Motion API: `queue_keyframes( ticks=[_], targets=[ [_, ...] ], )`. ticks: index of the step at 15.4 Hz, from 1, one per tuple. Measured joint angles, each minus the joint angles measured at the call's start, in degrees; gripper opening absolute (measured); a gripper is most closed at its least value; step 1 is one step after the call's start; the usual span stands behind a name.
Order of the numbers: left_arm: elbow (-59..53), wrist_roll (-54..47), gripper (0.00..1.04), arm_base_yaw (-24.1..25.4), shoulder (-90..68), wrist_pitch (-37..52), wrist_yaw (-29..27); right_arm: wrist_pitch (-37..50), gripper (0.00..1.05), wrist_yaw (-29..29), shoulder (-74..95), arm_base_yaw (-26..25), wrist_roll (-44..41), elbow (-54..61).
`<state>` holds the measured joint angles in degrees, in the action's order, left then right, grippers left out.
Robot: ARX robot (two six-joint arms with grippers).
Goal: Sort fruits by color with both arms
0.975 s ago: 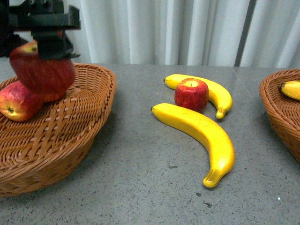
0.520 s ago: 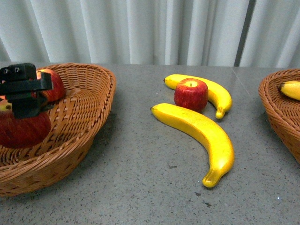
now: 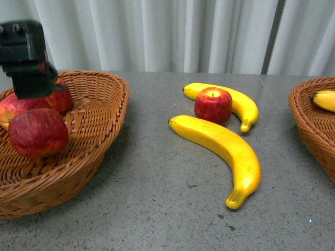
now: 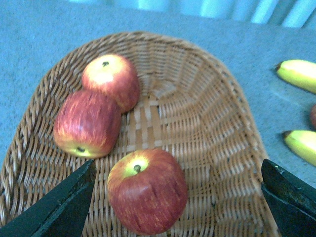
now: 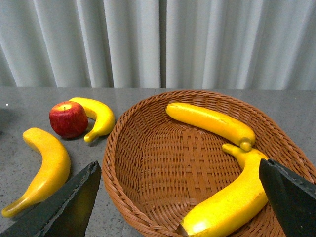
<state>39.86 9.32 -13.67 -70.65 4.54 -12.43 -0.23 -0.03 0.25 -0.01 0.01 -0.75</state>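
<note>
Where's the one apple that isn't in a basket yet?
Front view: the apple sits centrally on the table, between the far banana and the near banana.

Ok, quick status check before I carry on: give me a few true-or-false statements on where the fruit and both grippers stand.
1. The left basket holds three apples. True.
2. The left gripper is shut on an apple. False: its jaws stand wide open above the basket and grip nothing.
3. A lone apple sits on the table between two loose bananas. True.
4. The right basket is empty. False: two bananas lie in it.
5. The right gripper is open. True.
</note>
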Motion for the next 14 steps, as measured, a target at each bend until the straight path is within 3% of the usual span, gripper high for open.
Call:
queue_keyframes(
  ticks=[8, 14],
  targets=[
    [8.57, -10.51, 0.98, -1.18, -4.22, 3.78, 5.64, 0.00, 0.98, 0.00, 0.00, 0.00, 0.00, 0.00],
    [22.53, -15.91, 0.98, -2.36, -18.34, 4.87, 14.86, 0.00, 0.98, 0.00, 0.00, 0.00, 0.00, 0.00]
  ],
)
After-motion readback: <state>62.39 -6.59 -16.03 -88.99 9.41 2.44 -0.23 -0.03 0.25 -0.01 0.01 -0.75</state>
